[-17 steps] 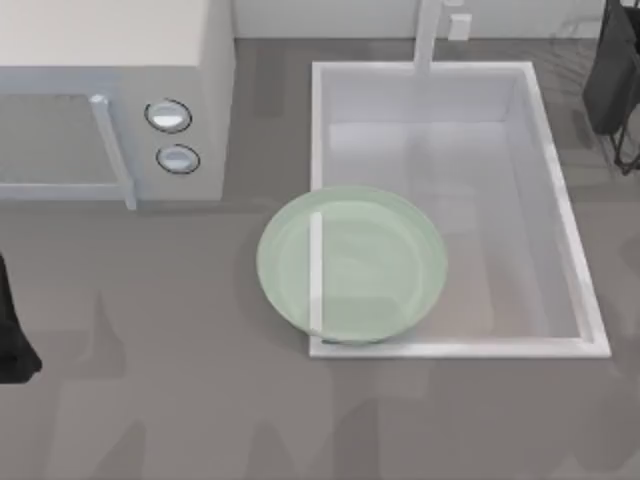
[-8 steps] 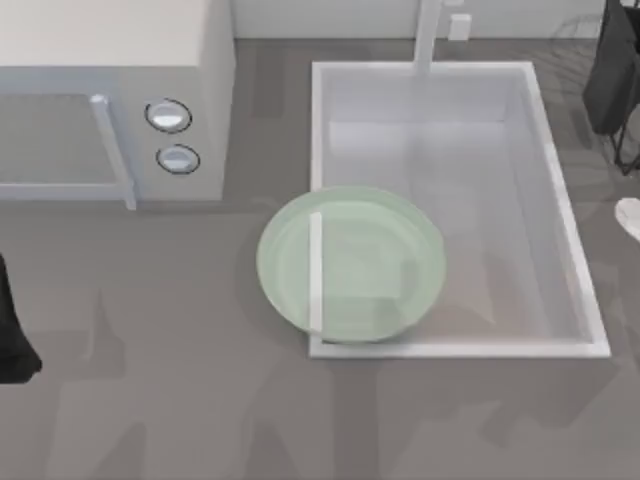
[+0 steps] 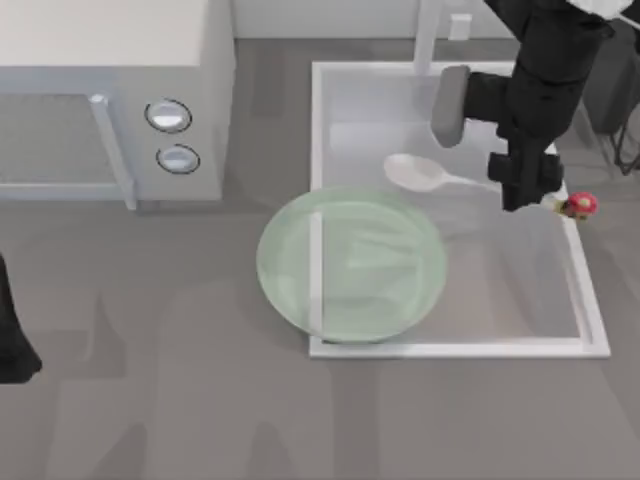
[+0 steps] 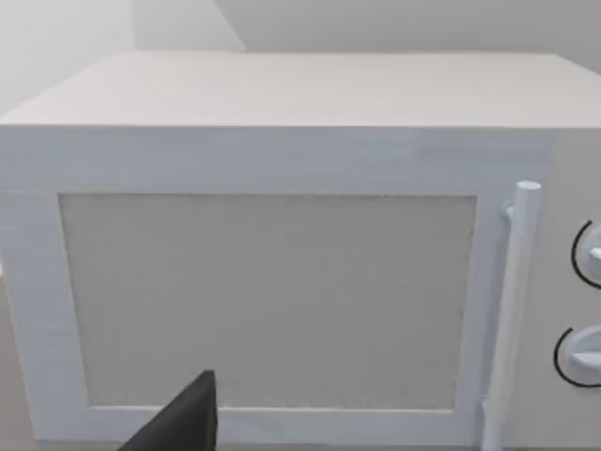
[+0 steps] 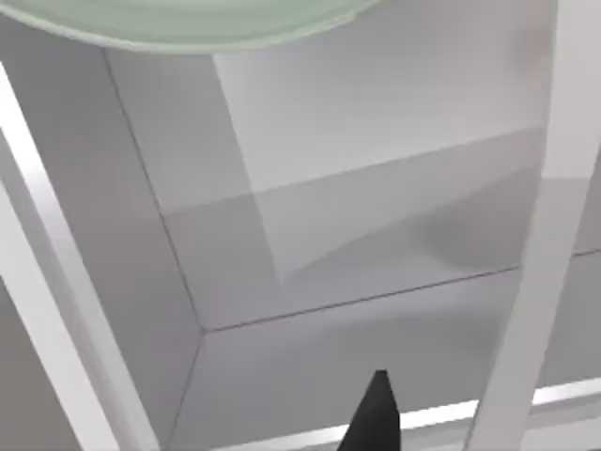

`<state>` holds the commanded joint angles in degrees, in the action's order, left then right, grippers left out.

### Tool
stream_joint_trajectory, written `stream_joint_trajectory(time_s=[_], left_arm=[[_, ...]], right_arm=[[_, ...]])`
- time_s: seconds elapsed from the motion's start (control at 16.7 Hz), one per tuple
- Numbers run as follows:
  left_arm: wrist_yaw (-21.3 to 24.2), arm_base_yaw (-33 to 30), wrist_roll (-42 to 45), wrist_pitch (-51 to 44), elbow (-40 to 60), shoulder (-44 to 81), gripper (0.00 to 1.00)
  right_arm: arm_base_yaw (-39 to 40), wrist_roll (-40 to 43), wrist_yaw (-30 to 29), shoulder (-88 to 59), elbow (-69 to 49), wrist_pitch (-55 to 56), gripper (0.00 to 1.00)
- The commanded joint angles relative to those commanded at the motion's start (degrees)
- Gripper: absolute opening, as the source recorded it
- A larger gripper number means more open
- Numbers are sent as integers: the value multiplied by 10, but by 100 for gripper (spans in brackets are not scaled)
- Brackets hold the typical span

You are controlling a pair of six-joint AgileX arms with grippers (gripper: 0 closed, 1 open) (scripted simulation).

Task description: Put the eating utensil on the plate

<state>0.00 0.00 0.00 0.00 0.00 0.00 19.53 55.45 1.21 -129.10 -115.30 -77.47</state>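
The white spoon point(image 3: 415, 172) hangs level above the sink's back half, with its oval bowl toward the left and its red-pink ornament point(image 3: 579, 204) over the sink's right rim. My right gripper point(image 3: 518, 192) reaches down from the back right and is shut on the spoon's thin handle near the ornament end. In front and to the left of the spoon's bowl, the pale green plate point(image 3: 350, 262) rests across the sink's front left corner. The plate's edge point(image 5: 188, 19) shows in the right wrist view, beyond the sink's walls. My left arm point(image 3: 12, 340) stays parked at the table's left edge.
A white sink basin point(image 3: 450, 349) takes up the right half of the table, and a faucet point(image 3: 430, 35) stands at its back rim. A white microwave point(image 3: 110, 100) with two round knobs and a bar handle stands at the back left; its door point(image 4: 272, 301) faces the left wrist camera.
My right arm has swung in from the right edge with the spoon and now holds it over the sink. Plate and left arm have not moved.
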Motion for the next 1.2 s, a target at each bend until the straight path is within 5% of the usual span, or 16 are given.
stream_joint_trajectory(time_s=[0.42,1.2], left_arm=[[0,0,0,0,0,0,100],[0,0,0,0,0,0,100]], right_arm=[[165,-3,-4,-151,-211,-39,0],[146,-22,-28,-148,-204,-6,0]])
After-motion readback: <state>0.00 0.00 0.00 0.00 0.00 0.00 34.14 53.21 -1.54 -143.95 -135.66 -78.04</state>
